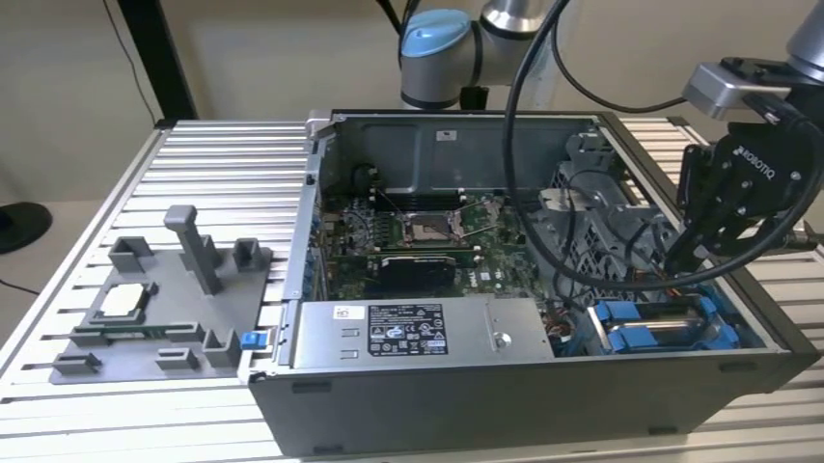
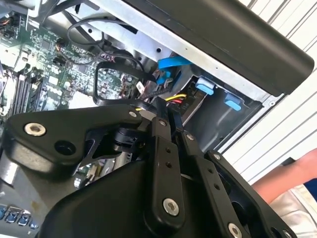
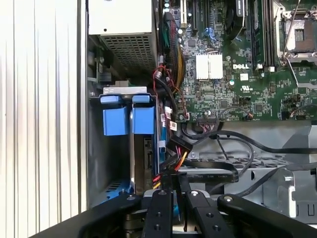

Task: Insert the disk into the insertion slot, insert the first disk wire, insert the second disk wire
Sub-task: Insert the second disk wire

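Between pincer and motherboard, black cables

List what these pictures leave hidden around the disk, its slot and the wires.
- Disk: edge-on in the insertion slot in the first wrist view; its broad face is turned away.
- Red and yellow wires: their ends pass behind the gripper in both wrist views, so plugged or not cannot be told.
- Gripper tip, exterior view: crossed by black cables.
- Person's arm: cut off by the second wrist view's edge.
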Controlling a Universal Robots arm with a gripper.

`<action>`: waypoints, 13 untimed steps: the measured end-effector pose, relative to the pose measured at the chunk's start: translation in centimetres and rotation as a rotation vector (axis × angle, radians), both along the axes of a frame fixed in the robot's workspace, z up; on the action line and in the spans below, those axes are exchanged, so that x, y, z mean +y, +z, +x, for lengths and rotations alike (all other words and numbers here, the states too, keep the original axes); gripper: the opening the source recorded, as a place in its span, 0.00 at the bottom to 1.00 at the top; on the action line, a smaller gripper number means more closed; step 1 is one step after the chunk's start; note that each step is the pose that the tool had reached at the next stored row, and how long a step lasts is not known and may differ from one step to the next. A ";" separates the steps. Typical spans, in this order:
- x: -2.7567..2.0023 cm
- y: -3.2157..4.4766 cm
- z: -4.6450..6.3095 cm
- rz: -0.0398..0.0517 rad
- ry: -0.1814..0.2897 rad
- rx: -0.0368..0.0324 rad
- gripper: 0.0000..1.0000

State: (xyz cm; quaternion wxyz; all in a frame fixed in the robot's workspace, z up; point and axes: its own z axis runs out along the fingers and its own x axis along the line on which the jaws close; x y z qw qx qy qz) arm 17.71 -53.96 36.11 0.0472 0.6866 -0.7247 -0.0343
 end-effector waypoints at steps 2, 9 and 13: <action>-0.22 0.00 -0.1 0.0001 0.000 -0.0005 0.00; -1.51 0.01 -0.7 0.0019 0.000 -0.0043 0.00; -2.04 0.00 -1.3 0.0027 0.000 -0.0095 0.00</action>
